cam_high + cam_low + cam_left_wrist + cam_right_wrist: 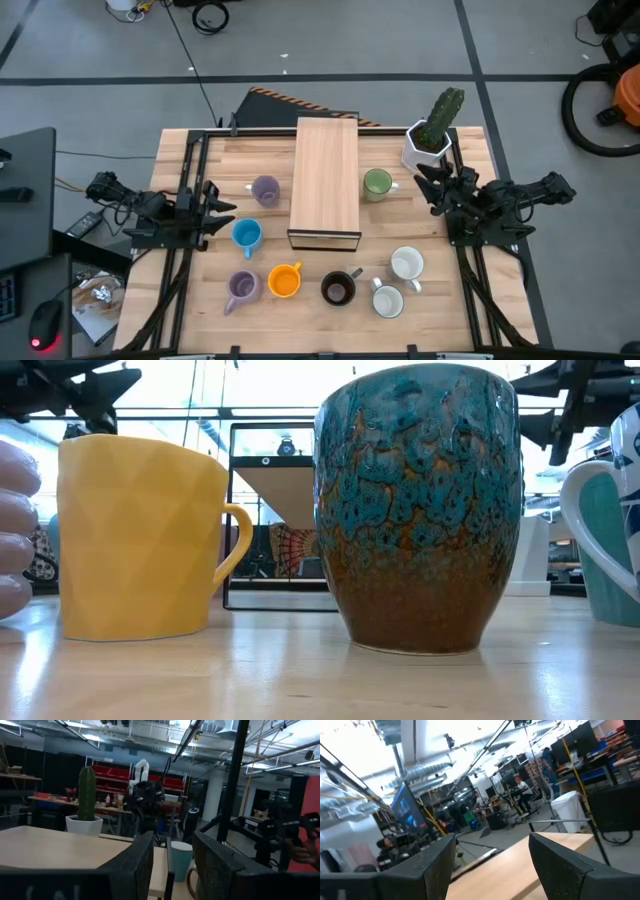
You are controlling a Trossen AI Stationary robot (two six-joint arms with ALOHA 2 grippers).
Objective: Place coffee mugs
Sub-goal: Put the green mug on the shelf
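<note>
Several coffee mugs stand upright on the wooden table. There is a lilac mug and a green one beside a wooden box. Nearer the front edge are a light blue mug, a second lilac one, an orange one, a black one and two white ones. My left gripper hovers open at the table's left edge, holding nothing. My right gripper hovers open at the right edge, holding nothing.
A white faceted pot with a green cactus stands at the far right corner, just beyond my right gripper. The long wooden box fills the table's middle. In the low view the orange mug and the dark glazed mug stand close to the camera.
</note>
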